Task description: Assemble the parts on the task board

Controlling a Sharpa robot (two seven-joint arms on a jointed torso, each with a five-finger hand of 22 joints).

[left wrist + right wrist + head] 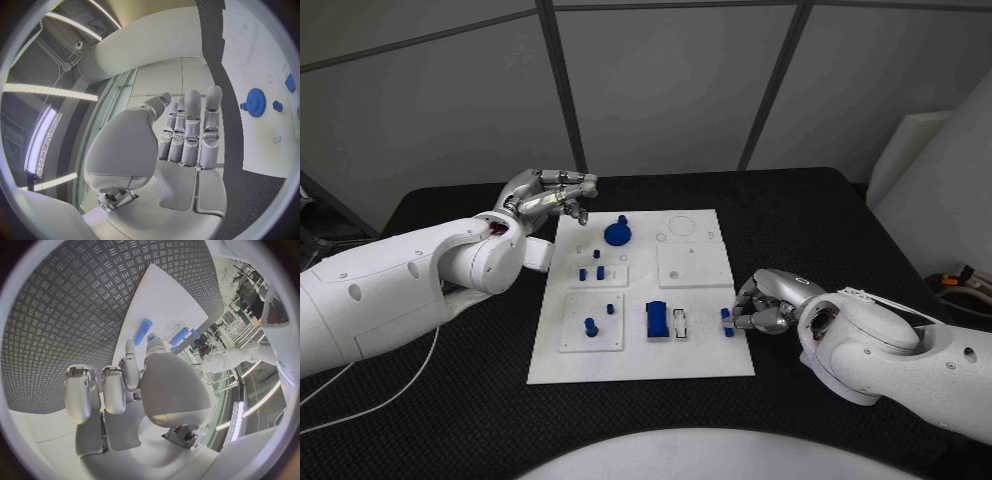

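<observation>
At the right edge of the white task board [640,365], toward its near end, the right hand [764,305] sits with its fingers curled against a small blue part [727,319]; whether it actually pinches that part or merely touches it I cannot tell, since the fingertips cover the contact. In the right wrist view a blue peg [143,331] lies flat on the board just beyond the fingers [129,367], its long axis pointing roughly away from the palm, with more blue pieces [179,336] farther on, partly hidden by the thumb. The upright blue block [655,320] stands just left of this hand, so the right hand is much the nearer one for work there. The left hand [554,196] hovers at the board's far left corner, fingers loosely apart and empty, closest to the blue gear [617,233], which the left wrist view [255,102] shows lying flat beside the fingers.
</observation>
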